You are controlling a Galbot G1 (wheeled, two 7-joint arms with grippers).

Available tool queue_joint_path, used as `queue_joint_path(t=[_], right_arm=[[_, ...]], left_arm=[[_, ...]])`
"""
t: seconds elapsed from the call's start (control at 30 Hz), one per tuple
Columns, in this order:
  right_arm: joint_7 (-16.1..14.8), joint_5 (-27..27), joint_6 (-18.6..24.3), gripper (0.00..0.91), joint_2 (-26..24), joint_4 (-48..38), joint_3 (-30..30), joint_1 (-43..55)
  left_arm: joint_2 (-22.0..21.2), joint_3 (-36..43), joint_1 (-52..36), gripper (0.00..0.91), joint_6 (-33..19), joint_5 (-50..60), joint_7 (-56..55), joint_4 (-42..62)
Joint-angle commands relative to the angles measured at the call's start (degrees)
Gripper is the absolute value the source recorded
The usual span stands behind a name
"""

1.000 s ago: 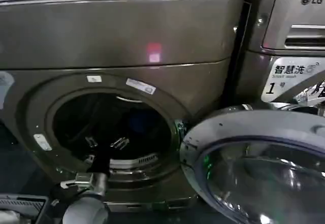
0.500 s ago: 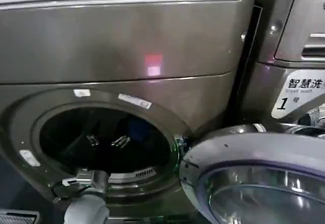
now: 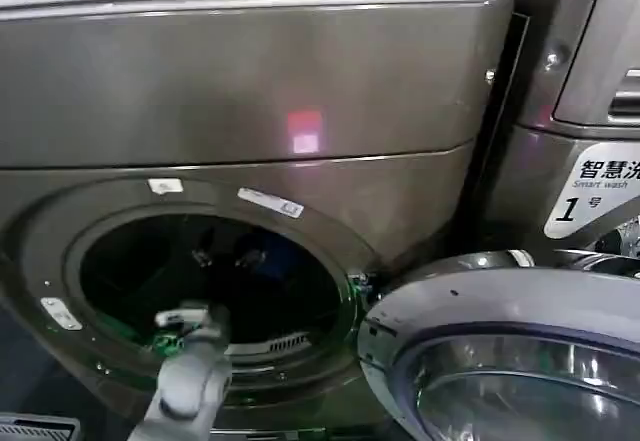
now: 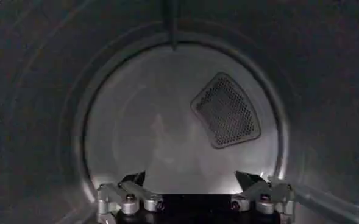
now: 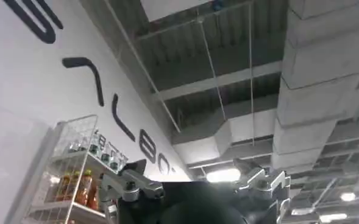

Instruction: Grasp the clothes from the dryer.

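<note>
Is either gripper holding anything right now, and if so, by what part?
Nothing is held. The left gripper is open inside the dryer drum with nothing between its fingers; the right gripper is open, pointing at the ceiling.

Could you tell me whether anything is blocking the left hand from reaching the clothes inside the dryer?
Nothing visible does. The dryer door hangs open to the right, and the left hand is already inside the drum, fingers spread. The clothes, a dark blue patch, lie just to its right, with no object between them.
</note>
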Motion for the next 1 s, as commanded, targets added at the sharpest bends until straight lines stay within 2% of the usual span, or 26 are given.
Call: queue_joint_path(t=[0.03,0.2,0.3,0.33,0.47,0.6,0.83,1.0], right_arm=[[0.2,0.2,-0.1,0.907,0.1,0.7,-0.5,0.4],[0.1,0.6,-0.1,0.907,0.2,0.7,-0.1,-0.1],[0.2,0.8,-0.2,0.907,0.2,1.1,0.2,-0.6],[0.1,0.8,-0.1,0.907,0.2,1.1,0.5,-0.8],[0.1,0.8,-0.1,0.907,1.0,1.2,0.6,-1.0],[0.1,0.8,-0.1,0.907,0.9,1.4,0.5,-0.8],[0.1,1.0,-0.1,0.907,1.3,1.8,0.5,-0.8],[0.1,1.2,-0.1,0.907,1.9,2.2,0.5,-0.9]], left_arm=[[-2.0,0.3,-19.0,0.907,-1.9,7.6,14.5,27.5],[0.6,4.4,-23.5,0.907,-2.4,7.8,33.1,36.5],[1.3,8.1,-29.0,0.907,-6.9,15.2,43.7,46.2],[1.3,9.4,-31.5,0.907,-8.1,22.1,47.2,50.4],[0.9,14.3,-37.7,0.907,-12.1,33.5,55.4,58.0],[0.7,18.3,-41.7,0.907,-15.1,39.0,61.9,60.8],[0.9,22.0,-44.3,0.907,-21.6,49.6,62.7,63.7],[0.9,23.6,-44.1,0.907,-22.7,55.6,59.5,63.6]])
